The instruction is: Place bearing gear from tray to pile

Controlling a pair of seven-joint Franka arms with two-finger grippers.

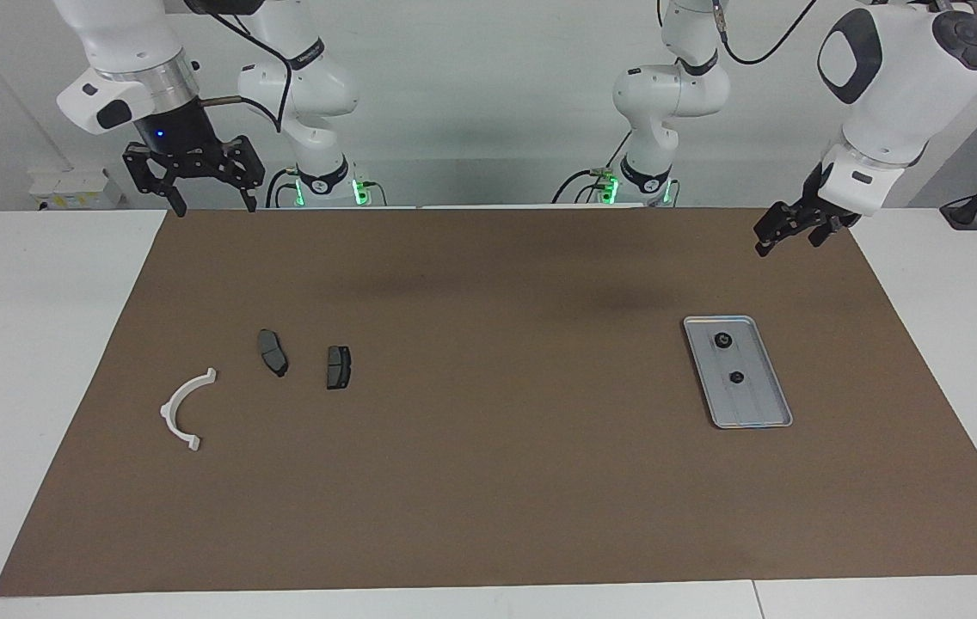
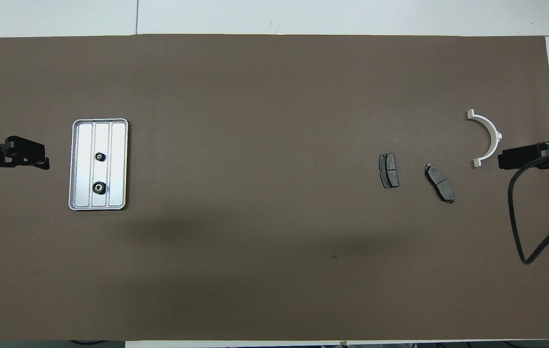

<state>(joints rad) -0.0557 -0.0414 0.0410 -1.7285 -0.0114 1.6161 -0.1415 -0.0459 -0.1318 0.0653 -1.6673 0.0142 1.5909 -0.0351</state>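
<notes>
A silver-grey ridged tray (image 1: 757, 409) (image 2: 119, 164) lies toward the left arm's end of the table. Two small black bearing gears (image 1: 722, 341) (image 1: 736, 376) rest in its middle channel (image 2: 99, 188) (image 2: 100, 156). The pile lies toward the right arm's end: a white semicircular bracket (image 1: 183, 408) (image 2: 489, 137) and two dark grey pads (image 1: 273, 352) (image 1: 338, 367) (image 2: 440, 182) (image 2: 388, 170). My left gripper (image 1: 788, 243) (image 2: 45, 163) hangs open and empty in the air beside the tray. High over the mat's edge, my right gripper (image 1: 213, 206) (image 2: 500, 160) is open and holds nothing.
A brown mat (image 1: 488, 481) (image 2: 265, 121) covers most of the white table (image 1: 33, 344). A black cable (image 2: 521, 232) loops down from the right arm over the mat's edge.
</notes>
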